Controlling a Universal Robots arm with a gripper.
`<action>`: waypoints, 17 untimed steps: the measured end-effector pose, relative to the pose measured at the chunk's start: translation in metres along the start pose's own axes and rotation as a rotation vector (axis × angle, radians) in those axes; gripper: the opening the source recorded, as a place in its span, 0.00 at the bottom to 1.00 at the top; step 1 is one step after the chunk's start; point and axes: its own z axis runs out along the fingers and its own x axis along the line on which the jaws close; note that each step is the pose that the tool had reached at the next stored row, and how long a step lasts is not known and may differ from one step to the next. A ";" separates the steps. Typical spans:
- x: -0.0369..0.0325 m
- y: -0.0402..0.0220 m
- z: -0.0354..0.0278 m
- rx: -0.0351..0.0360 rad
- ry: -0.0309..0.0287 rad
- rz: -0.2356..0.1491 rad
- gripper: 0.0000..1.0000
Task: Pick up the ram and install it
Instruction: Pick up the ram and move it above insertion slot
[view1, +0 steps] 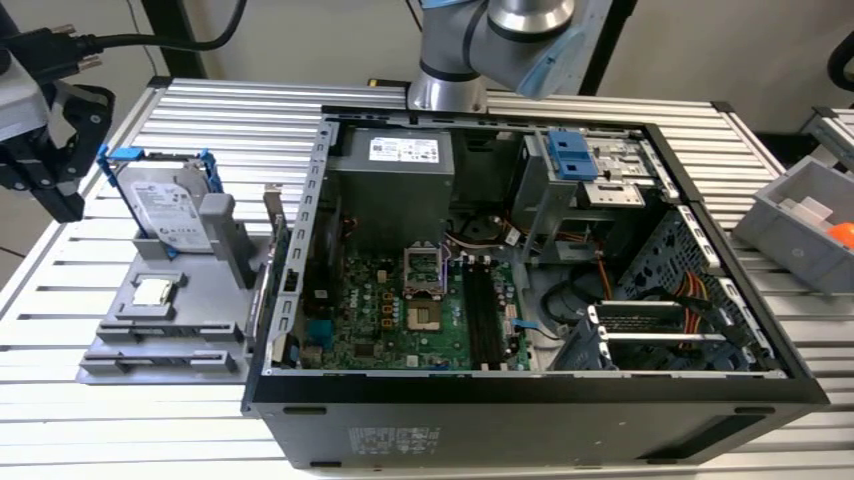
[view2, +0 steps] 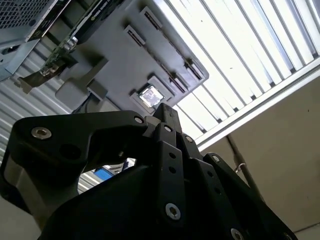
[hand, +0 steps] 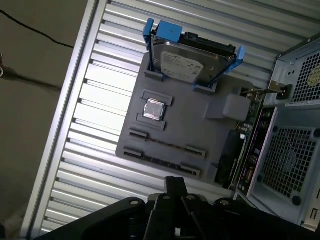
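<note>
Gripper: the gripper (view1: 60, 190) hangs at the worktop's 9 o'clock edge in the exterior view. Its fingers are closed together with nothing between them, as seen in both wrist views (view2: 165, 112) (hand: 175, 182).
Ram: what looks like the ram (hand: 165, 144) is a thin dark strip standing on edge between two end clips of the holder (hand: 195, 125) in the first wrist view. Its colour is hard to tell.
Ram to gripper: well apart, not touched. In the exterior view that end of the holder (view1: 160, 345) lies at about 5 o'clock from the gripper.
Between them: the drive (view1: 163, 205) in its blue frame stands upright at the holder's 12 o'clock end, just at 3 o'clock of the gripper. The chip (view1: 154, 291) sits mid-holder, between the drive and the ram's end.
Case: the open case (view1: 534, 385) lies at 3 o'clock of the holder, just beside it.
Slots: the long black slots (view1: 483, 315) run along the board (view1: 387, 310) inside the case, towards its 6 o'clock side.
Bin: a grey bin (view1: 801, 215) stands at 3 o'clock of the case.
Worktop: the ribbed metal worktop (view1: 134, 430) carries the holder and case.
</note>
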 end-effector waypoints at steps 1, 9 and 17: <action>0.0000 0.0000 0.0000 0.0000 0.0004 -0.007 0.00; 0.0000 0.0000 0.0000 -0.0005 0.0035 -0.071 0.00; 0.0000 0.0000 0.0000 -0.0010 0.0070 -0.143 0.00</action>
